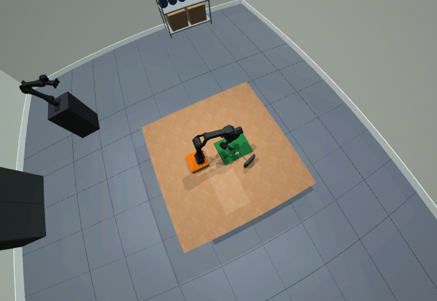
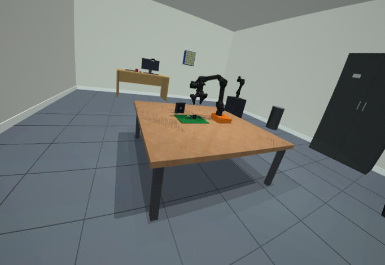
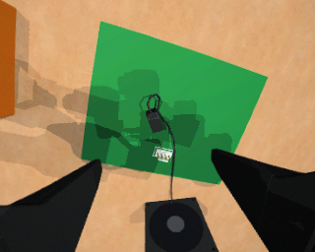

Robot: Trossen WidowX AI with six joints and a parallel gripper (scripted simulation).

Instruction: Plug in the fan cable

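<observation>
The green board lies flat on the table. The white four-pin header stands on it, its pins showing in the wrist view. The black plug is off the header, a little above it in the wrist view, with its cable looped at its far end and running past the header to the black fan. My gripper is open and empty, high above the board, touching nothing. Its fingertips are hard to make out in the top view.
The orange base block under my arm stands beside the board. The fan stands upright just past the board's edge, on the wooden table. A second arm on a black pedestal stands away from the table.
</observation>
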